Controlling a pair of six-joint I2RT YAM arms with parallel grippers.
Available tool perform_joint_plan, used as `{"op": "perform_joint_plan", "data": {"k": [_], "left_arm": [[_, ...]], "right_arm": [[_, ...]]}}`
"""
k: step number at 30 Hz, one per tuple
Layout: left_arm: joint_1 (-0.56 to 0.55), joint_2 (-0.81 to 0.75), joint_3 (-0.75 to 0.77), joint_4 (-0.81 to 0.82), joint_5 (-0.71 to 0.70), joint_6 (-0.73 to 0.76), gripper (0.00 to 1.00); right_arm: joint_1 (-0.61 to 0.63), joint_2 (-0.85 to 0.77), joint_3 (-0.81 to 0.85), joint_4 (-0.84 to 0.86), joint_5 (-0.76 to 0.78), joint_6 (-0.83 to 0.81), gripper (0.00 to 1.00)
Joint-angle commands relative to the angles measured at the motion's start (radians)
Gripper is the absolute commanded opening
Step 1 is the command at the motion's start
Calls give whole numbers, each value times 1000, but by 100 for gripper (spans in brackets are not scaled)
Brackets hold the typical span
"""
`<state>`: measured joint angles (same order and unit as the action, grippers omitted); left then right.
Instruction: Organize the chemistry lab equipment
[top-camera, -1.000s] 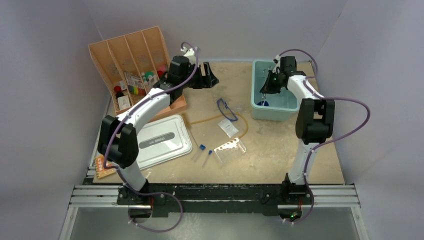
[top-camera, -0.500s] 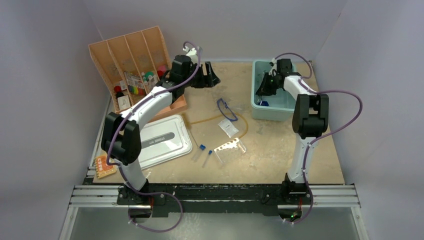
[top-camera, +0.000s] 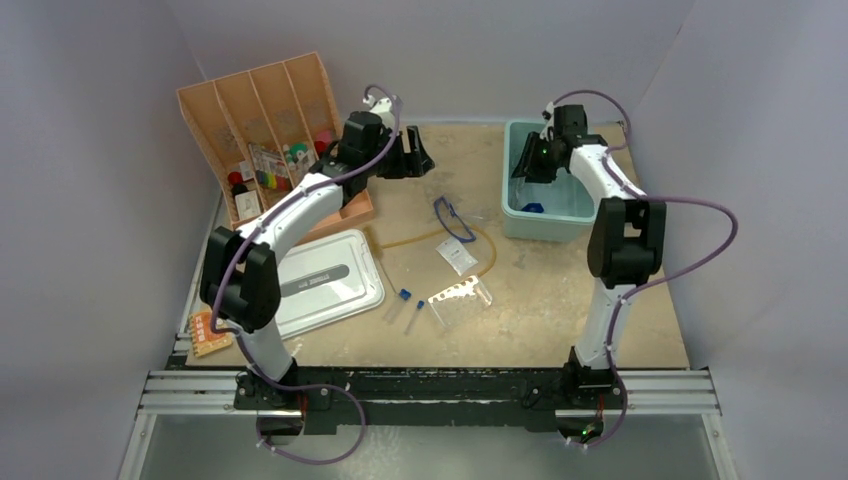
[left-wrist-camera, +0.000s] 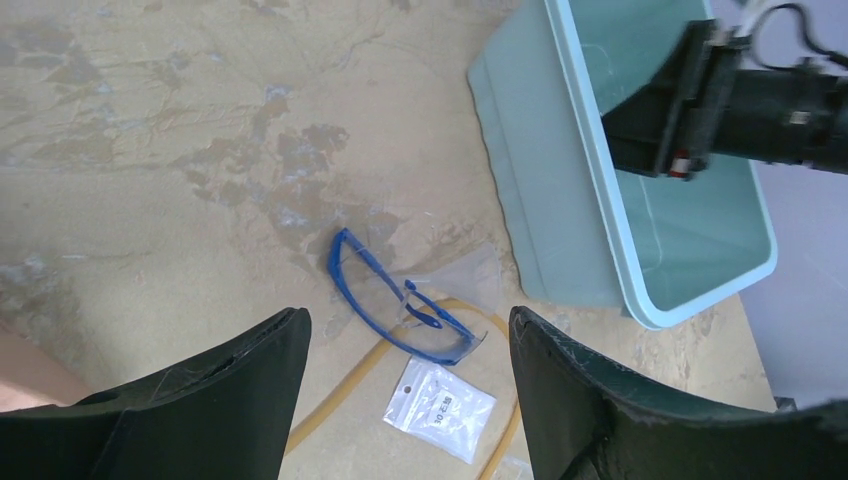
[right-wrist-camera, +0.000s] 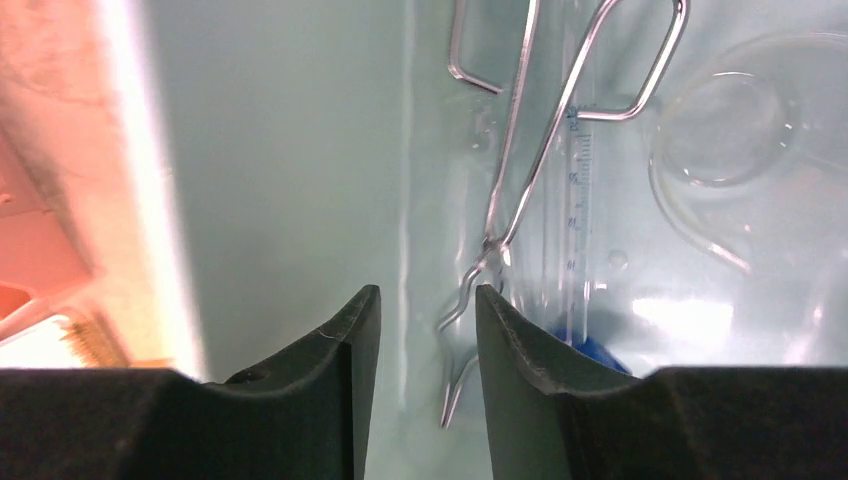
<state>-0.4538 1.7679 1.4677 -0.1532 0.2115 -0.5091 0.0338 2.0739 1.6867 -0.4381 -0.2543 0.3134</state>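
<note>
Currently the right tool hangs inside the teal bin, its jaws parted narrowly and gripping nothing. The metal forceps lie on the bin floor beneath it, beside the blue-based piece and a clear round dish. The left tool hovers wide and empty above the worktop, near the orange organizer. Below it lie the blue-framed goggles, with the tan tube and small packet just beside them. Nearer the arm bases sit two blue-capped test tubes and the clear holed rack, to the right of the grey lid
</note>
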Motion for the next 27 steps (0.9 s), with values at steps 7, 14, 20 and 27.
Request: {"op": "perform_joint_plan", "data": {"k": [7, 14, 20, 27], "left_arm": [[4, -188, -89, -9, -195, -36, 71], [7, -295, -195, -45, -339, -103, 71], [22, -370, -275, -79, -419, -149, 71], [26, -407, -346, -68, -430, -210, 71]], "right_arm": [[74, -362, -10, -57, 122, -30, 48], [306, -556, -219, 13, 221, -74, 60], [460, -493, -275, 31, 297, -105, 64], [505, -300, -172, 9, 342, -138, 65]]}}
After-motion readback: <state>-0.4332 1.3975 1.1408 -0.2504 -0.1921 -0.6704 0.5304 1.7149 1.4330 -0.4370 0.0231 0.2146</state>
